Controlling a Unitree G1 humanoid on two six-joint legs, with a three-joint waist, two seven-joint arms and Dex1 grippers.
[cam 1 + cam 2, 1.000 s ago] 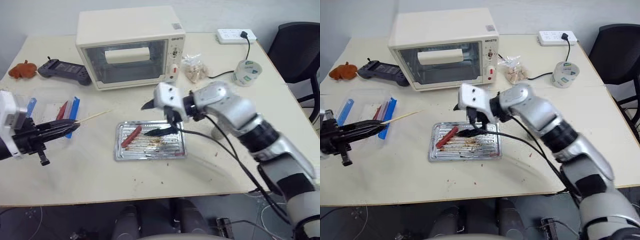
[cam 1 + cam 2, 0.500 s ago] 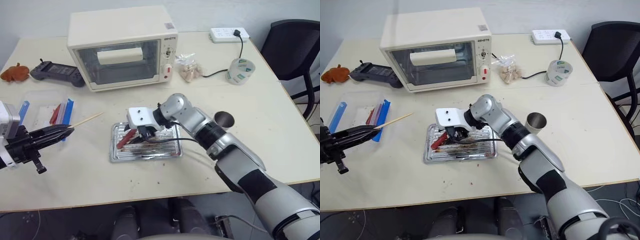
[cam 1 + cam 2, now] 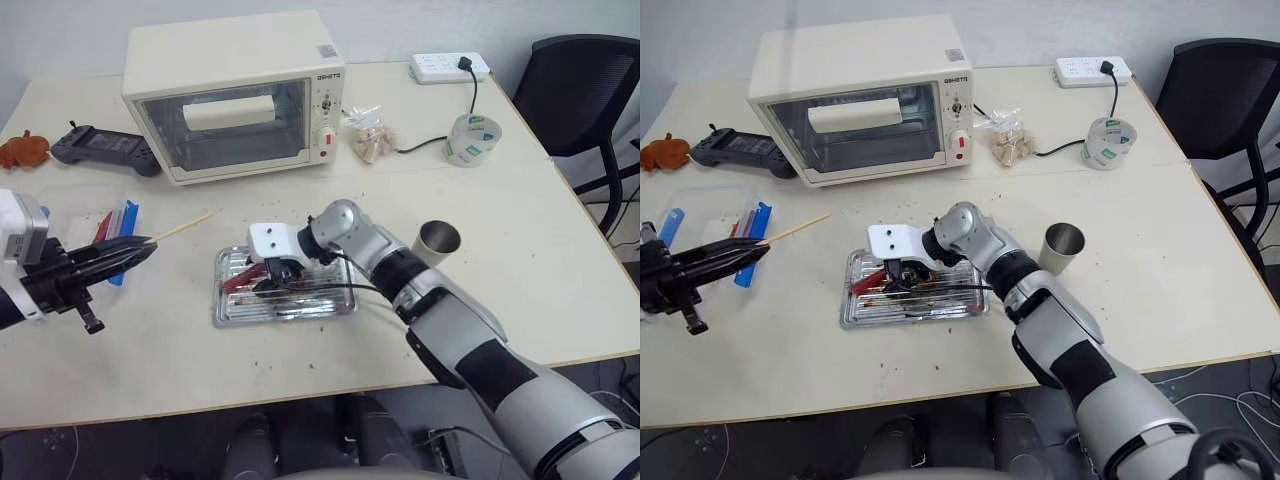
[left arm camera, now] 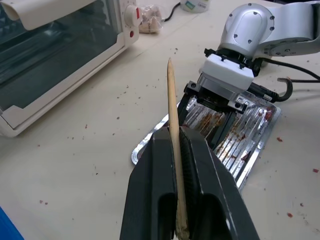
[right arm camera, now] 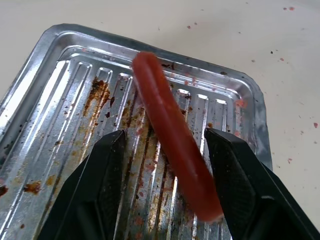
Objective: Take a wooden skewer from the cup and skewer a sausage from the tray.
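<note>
The table [image 3: 560, 250] carried a toaster oven [image 3: 230, 90] at its far side, and the tray [image 3: 225, 305] lay just near of it, about mid-table, with the cup [image 3: 437, 240] standing to its right.

The tray looked like the first risk. It was light, loose and ridged, so a downward or sideways press from the arm working in it would likely have slid or tipped it.

The right gripper [image 5: 165, 132] was down inside the tray with its fingers parted, one on each side of the sausage [image 5: 155, 95]. There was a clear gap on one side, and the other finger was close to the meat. No squeeze was visible.

The sausage lay slantwise across the ridges and looked smooth and greasy. An uneven close would probably have rolled it or squirted it out endwise. A hard close might have split it.

The left gripper [image 4: 177, 131] hung well to the left of the tray, clamped shut on the wooden skewer [image 4: 172, 100]. The skewer's point aimed right, towards the tray and the right hand.

The stick was thin and gripped only near its blunt end. A thrust off the sausage's axis could have made it bend, pivot in the grip, glance off the skin, or strike the right fingers
</note>
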